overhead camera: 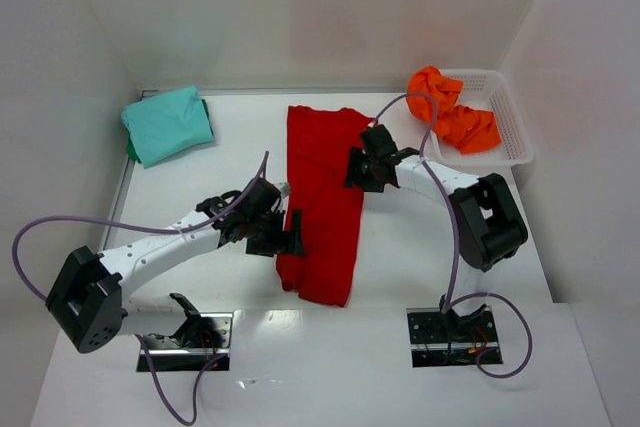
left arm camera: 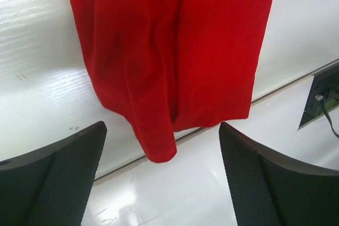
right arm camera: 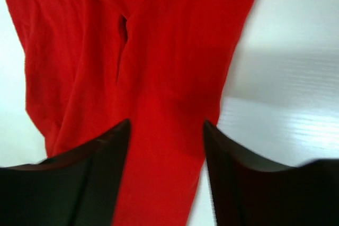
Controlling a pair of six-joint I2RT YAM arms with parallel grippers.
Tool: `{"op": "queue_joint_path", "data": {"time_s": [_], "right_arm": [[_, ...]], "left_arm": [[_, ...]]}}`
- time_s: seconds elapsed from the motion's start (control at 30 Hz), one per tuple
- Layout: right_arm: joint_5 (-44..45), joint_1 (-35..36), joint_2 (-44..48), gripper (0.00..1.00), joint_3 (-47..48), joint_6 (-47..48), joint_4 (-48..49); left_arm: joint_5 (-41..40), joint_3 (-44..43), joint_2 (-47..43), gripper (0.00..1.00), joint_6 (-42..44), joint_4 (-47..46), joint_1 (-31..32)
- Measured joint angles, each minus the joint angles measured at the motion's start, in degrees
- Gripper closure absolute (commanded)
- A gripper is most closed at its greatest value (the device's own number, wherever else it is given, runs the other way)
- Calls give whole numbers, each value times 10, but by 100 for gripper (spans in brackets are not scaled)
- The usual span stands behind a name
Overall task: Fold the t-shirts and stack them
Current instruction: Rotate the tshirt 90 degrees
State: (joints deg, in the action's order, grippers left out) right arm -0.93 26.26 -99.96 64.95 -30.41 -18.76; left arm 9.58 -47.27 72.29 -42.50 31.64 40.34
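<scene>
The red t-shirt (overhead camera: 325, 217) lies folded into a long strip down the middle of the table, its near end by the front edge. My left gripper (overhead camera: 290, 237) sits at the strip's left side near that end. In the left wrist view its jaws (left arm camera: 161, 183) stand wide open with a red corner (left arm camera: 161, 149) reaching in between them. My right gripper (overhead camera: 363, 169) is over the strip's right edge farther back. Its fingers (right arm camera: 100, 162) are apart, with red cloth (right arm camera: 159, 51) lying between them. The teal t-shirt (overhead camera: 167, 124) is folded at the back left. The orange t-shirt (overhead camera: 455, 112) lies crumpled in the basket.
The white mesh basket (overhead camera: 515, 132) stands at the back right against the wall. White walls enclose the table on three sides. The arms' base plates (overhead camera: 450, 339) sit at the near edge, and a purple cable (overhead camera: 60, 227) loops out at the left.
</scene>
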Motion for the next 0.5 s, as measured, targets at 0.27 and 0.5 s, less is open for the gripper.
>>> {"op": "queue_joint_path", "data": {"time_s": [0.27,0.5], "right_arm": [[7,5,-75,60,30,3,13],[17,5,-143,61,109,11,7]], "left_arm": [[-2,-12,69,34,3,-11,0],[-4,-28,86,34,3,-5,0]]}}
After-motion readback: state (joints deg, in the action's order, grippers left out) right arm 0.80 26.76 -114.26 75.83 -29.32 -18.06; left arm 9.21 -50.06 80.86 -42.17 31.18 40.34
